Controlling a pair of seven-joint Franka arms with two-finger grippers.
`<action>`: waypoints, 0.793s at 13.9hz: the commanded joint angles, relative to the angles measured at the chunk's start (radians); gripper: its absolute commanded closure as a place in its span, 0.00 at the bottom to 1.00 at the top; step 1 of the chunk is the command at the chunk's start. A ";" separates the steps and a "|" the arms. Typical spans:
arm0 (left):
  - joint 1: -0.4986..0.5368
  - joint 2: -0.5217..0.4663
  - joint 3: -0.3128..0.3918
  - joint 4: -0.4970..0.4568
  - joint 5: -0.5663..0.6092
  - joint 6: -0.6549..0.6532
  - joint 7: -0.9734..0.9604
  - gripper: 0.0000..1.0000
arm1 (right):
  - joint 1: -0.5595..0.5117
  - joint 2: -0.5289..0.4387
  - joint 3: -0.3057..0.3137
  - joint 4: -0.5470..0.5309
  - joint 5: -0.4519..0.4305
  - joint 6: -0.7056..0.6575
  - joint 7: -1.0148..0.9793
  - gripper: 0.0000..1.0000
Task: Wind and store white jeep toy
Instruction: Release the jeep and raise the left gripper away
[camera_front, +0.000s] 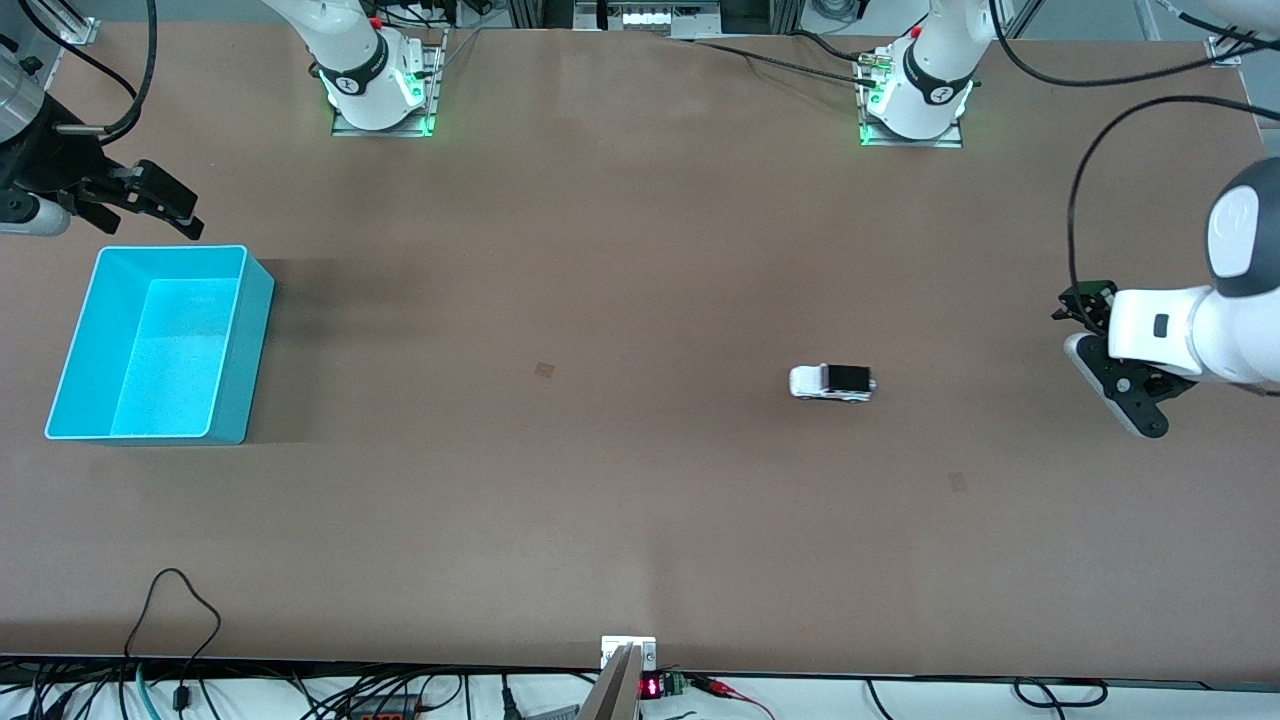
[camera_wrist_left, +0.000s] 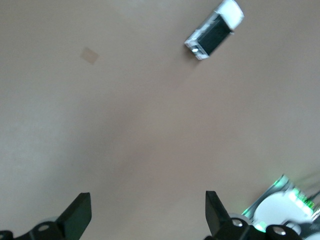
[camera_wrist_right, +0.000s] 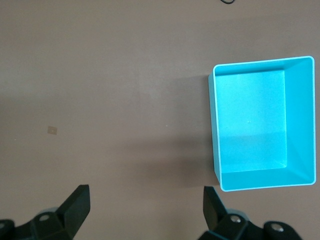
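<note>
The white jeep toy (camera_front: 832, 382) sits on its wheels on the brown table (camera_front: 620, 500), toward the left arm's end, with nothing touching it. The cyan bin (camera_front: 255, 340) stands well apart from it, at the right arm's end, and looks empty. The left gripper (camera_wrist_left: 148, 215) hangs over bare table near the toy, fingers wide apart. The right gripper (camera_wrist_right: 146, 210) waits up beside the bin, fingers wide apart too.
</note>
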 joint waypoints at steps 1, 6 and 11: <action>-0.035 -0.049 0.018 -0.026 0.007 -0.016 -0.152 0.00 | 0.005 -0.002 -0.006 0.005 -0.001 -0.009 -0.007 0.00; -0.070 -0.172 0.021 -0.124 0.004 0.007 -0.432 0.00 | 0.007 -0.002 -0.006 0.005 -0.001 -0.009 -0.007 0.00; -0.116 -0.350 0.073 -0.291 0.001 0.165 -0.629 0.00 | 0.007 -0.001 -0.006 0.005 -0.001 -0.009 -0.007 0.00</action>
